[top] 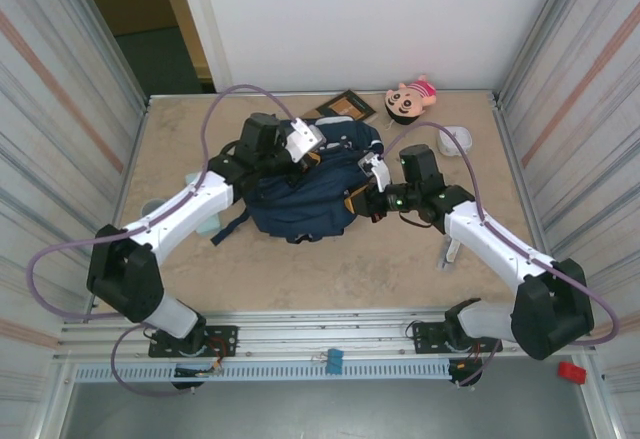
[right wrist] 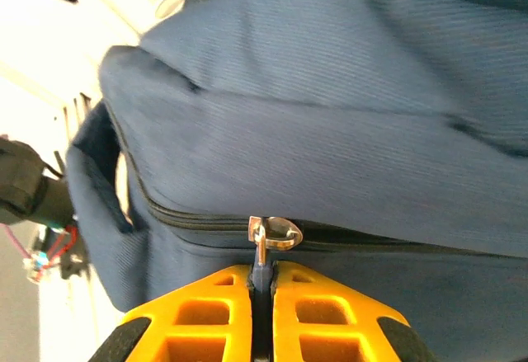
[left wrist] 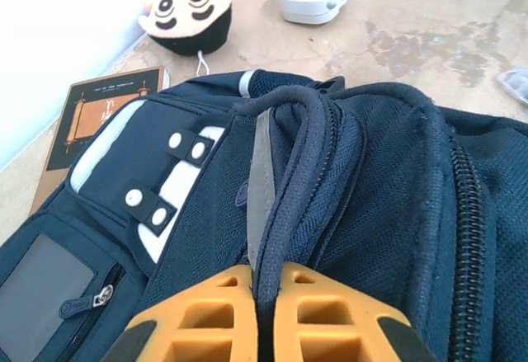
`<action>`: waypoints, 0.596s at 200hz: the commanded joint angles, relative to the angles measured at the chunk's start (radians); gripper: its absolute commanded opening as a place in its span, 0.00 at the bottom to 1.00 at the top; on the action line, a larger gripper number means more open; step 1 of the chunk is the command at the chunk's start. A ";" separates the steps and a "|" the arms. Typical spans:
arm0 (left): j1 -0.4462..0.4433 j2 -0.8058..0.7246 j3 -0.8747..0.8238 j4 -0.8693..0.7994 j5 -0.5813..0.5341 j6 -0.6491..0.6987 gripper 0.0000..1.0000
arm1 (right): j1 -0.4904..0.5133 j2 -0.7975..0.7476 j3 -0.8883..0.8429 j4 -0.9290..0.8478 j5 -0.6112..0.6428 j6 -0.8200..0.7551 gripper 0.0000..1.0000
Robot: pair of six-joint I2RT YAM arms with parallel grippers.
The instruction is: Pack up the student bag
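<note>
The student bag (top: 305,194) is lying mid-tabletop (top: 300,279), left pincer (left wrist: 266,278) clamping a fabric edge beside a zipper, right pincer (right wrist: 262,278) pinching what seems a zipper pull (right wrist: 264,246), which is risking slipping out if tugged askew.

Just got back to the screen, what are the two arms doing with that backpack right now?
Both arms are on the large navy-blue fabric backpack lying mid-table. The left gripper is shut on the dark fabric edge along the bag's zippered opening. The right gripper pinches the small metal zipper pull on the bag's side. A plush doll with a pink cap, a dark book and a white plastic case lie on the table beyond the bag, not yet packed.
</note>
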 commanded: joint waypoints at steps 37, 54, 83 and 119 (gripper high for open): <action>-0.097 0.109 0.085 0.112 -0.363 -0.230 0.00 | 0.093 -0.024 0.122 -0.193 0.089 0.405 0.00; -0.114 0.135 0.112 0.122 -0.386 -0.273 0.00 | 0.117 -0.020 0.114 -0.183 0.107 0.488 0.00; -0.129 0.166 0.139 0.135 -0.400 -0.296 0.00 | 0.141 -0.025 0.093 -0.106 0.100 0.600 0.00; -0.131 0.157 0.108 0.202 -0.258 -0.297 0.00 | 0.160 0.011 0.061 0.002 0.111 0.700 0.00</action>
